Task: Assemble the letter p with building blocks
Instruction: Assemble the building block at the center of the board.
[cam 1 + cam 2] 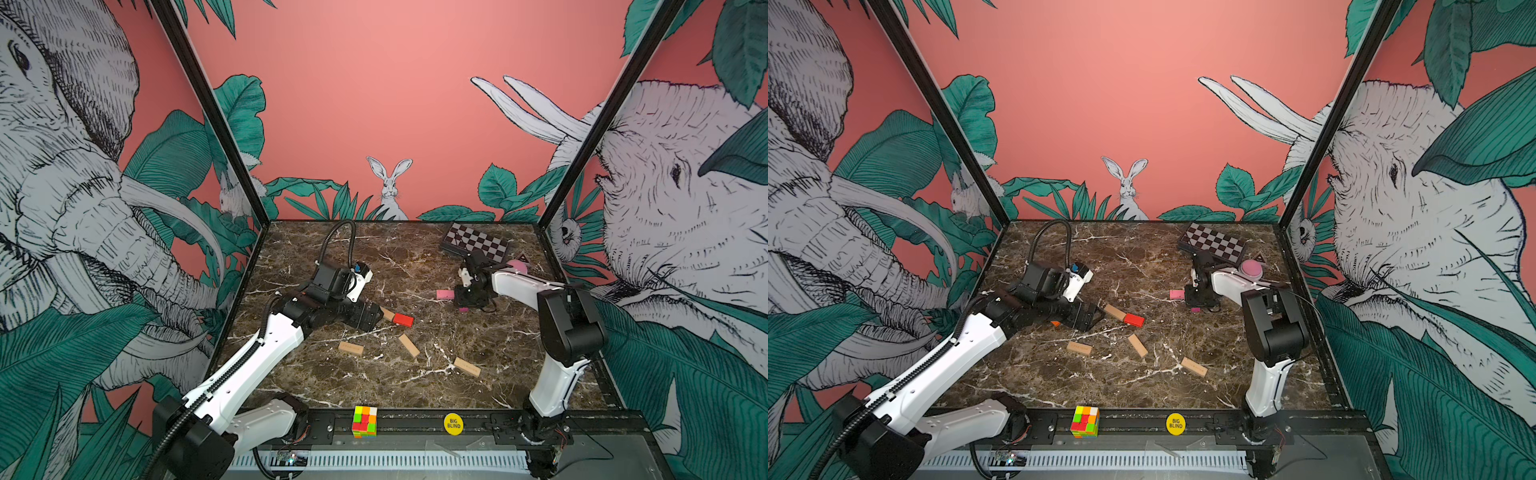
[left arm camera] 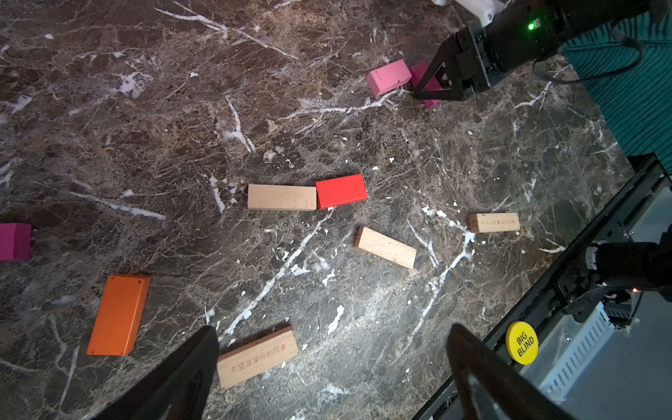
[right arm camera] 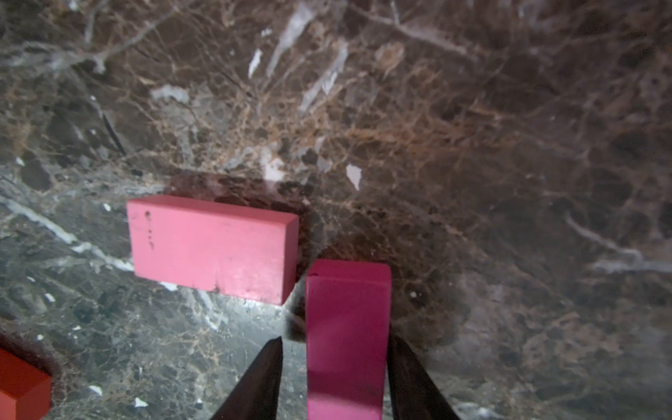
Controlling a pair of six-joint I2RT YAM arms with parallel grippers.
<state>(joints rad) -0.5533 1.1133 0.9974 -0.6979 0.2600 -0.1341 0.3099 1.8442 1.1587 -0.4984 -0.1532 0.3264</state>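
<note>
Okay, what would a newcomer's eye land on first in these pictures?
Probably the bright red block, butted end to end against a tan block near the middle. Next, the right pincer straddling a magenta block beside a pink block, farther back on the right. A multicoloured cube sits on the front rail.

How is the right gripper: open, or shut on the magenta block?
Open: the right gripper shows a gap between one finger and the magenta block.
</note>
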